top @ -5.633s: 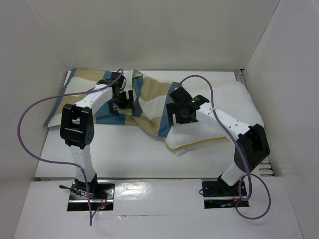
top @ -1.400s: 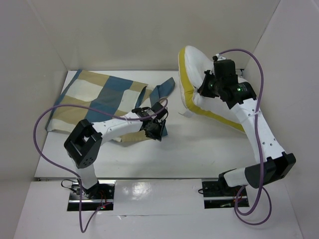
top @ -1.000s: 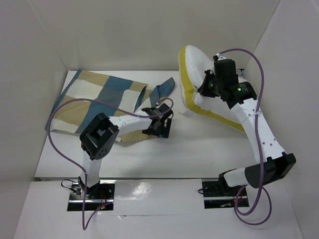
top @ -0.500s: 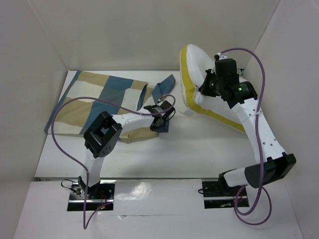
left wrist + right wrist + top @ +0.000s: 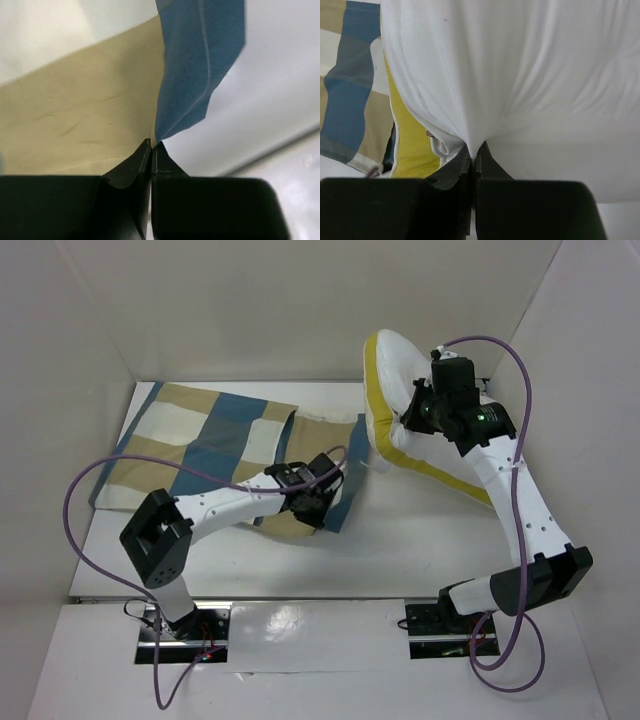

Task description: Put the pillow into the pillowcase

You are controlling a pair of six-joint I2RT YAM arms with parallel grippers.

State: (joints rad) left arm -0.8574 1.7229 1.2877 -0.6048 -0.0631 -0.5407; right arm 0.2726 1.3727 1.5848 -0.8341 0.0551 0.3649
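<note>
The pillowcase (image 5: pixel 200 445), in blue, tan and cream checks, lies flat across the left half of the table. My left gripper (image 5: pixel 312 505) is at its near right corner. In the left wrist view that gripper (image 5: pixel 152 145) is shut on the tip of the blue corner of the pillowcase (image 5: pixel 195 75). The white pillow (image 5: pixel 395 380) with a yellow edge band stands tipped up at the back right, just right of the pillowcase. My right gripper (image 5: pixel 420 410) holds it from the right. In the right wrist view the gripper (image 5: pixel 474 148) pinches a fold of the pillow's white cover (image 5: pixel 520 75).
White walls (image 5: pixel 300 310) close in the table at the back and on both sides. A purple cable (image 5: pixel 95 480) loops over the pillowcase's left part. The table's near edge (image 5: pixel 300 595) runs in front of both arm bases. A small white loop tag (image 5: pixel 439 147) hangs from the pillow.
My left gripper closed on the pillowcase's blue corner and drew it toward the near right. The folded flap is now being pulled open next to the pillow. The right arm lifted the pillow and tipped it up.
</note>
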